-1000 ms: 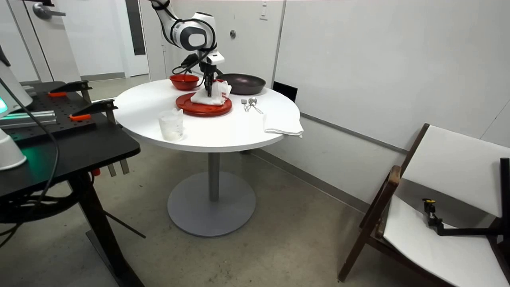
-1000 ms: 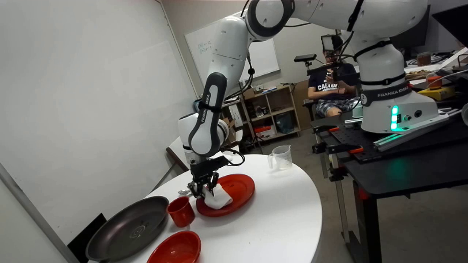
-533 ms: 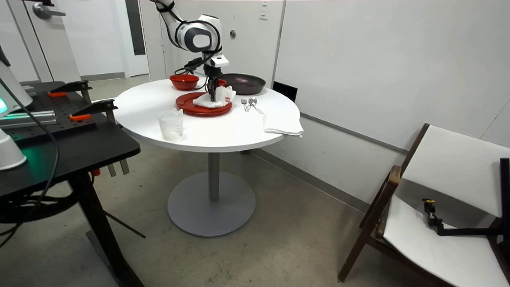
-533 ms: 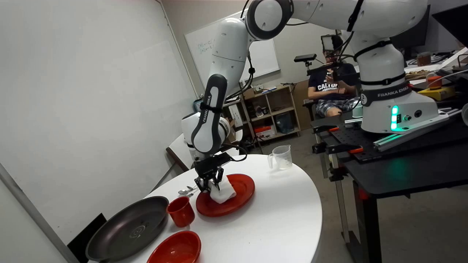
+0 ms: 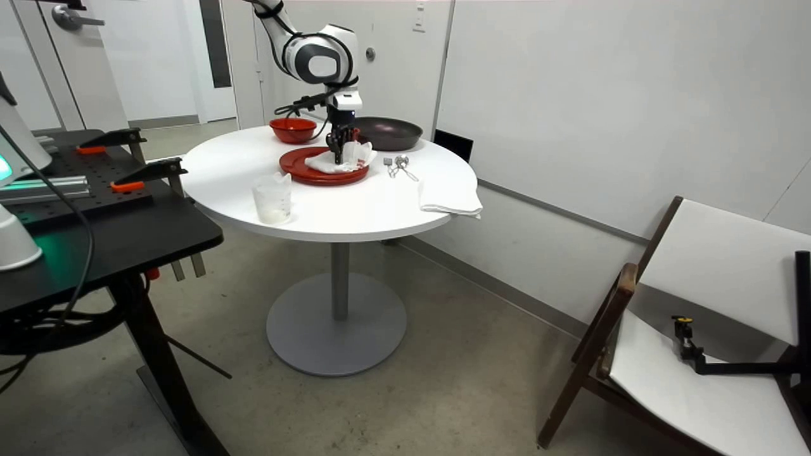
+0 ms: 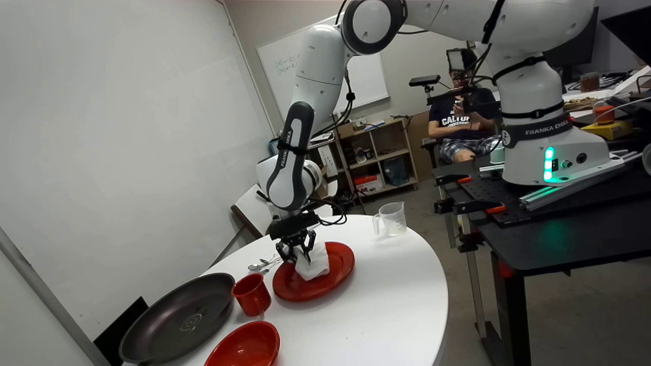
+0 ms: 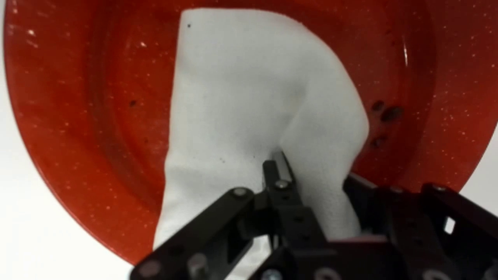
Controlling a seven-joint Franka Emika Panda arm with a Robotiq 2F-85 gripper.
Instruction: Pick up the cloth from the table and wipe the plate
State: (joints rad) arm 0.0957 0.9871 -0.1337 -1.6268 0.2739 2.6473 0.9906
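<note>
A robotics lab: in an exterior view, a robot base [image 6: 554, 152] sits at three o'clock on a perforated plate [image 6: 486, 189] with clamps [image 6: 469, 207] at its edge, a whiteboard [image 6: 370, 80] bearing handwriting [image 6: 285, 64] hangs at twelve, and cluttered shelves [image 6: 387, 156] stand at two.

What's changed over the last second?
The claw and the white cloth pinched in it slid over the plate, away from the mug. Nothing newly grabbed or let go. The plate, mug, bowl, pan and measuring cup stayed put.
</note>
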